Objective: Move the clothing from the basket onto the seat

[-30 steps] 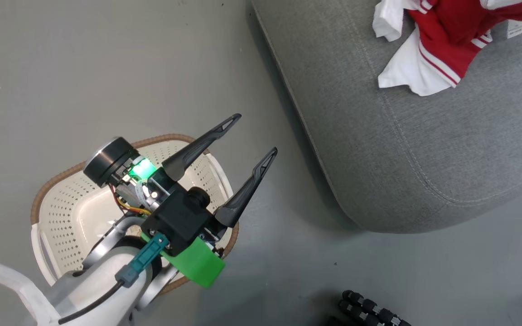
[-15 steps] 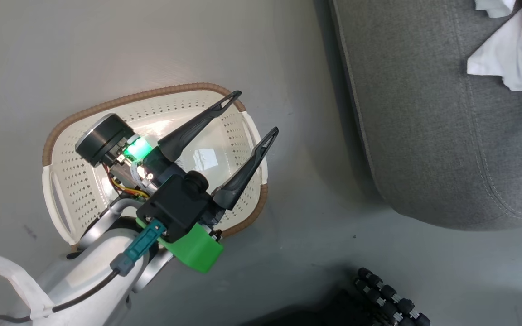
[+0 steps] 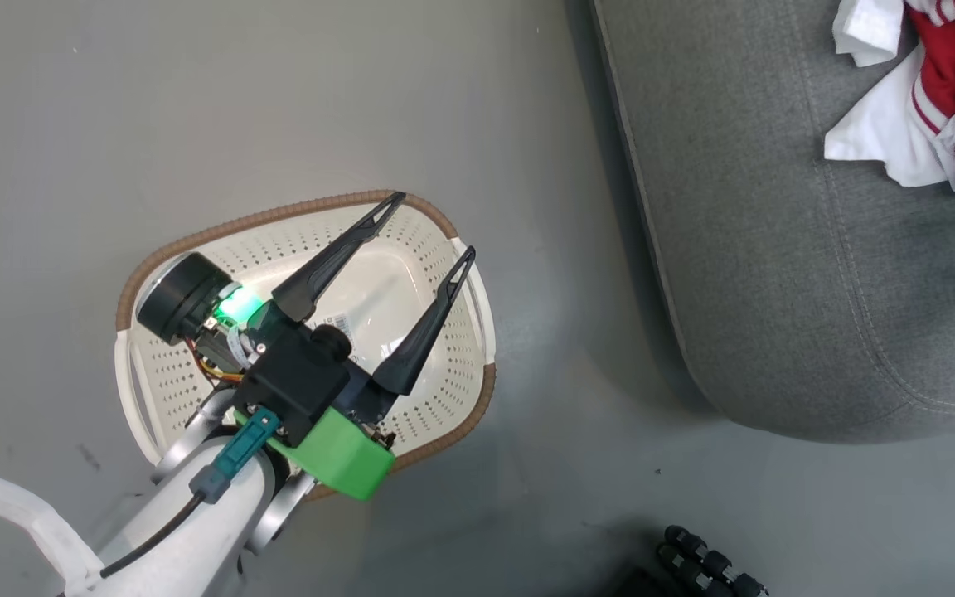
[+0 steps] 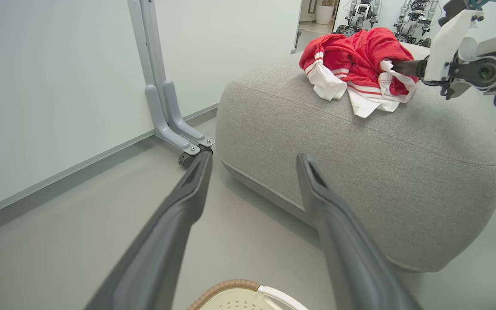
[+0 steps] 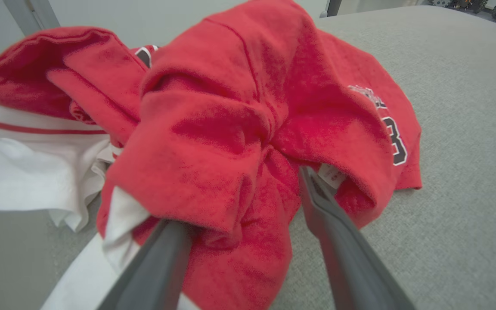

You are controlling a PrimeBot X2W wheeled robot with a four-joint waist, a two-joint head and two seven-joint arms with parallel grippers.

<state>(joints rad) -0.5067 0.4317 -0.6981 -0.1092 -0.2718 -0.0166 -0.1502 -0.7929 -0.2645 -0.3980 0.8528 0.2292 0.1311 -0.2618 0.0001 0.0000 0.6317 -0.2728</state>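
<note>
The crumpled red-and-white sports clothing lies on the large grey fabric seat, bunched between the spread fingers of our right gripper. Our left gripper hangs open over the cream perforated basket.

Grey floor, wheeled metal stand

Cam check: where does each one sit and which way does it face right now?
Head view: on the head, facing down at the floor, basket and seat; shows the left gripper and arm.
Left wrist view: low above the basket, facing level toward the seat; shows its own fingers, plus the right gripper at the clothing.
Right wrist view: close on the clothing; shows its own fingers.
Shared: all three show the clothing on the seat.
</note>
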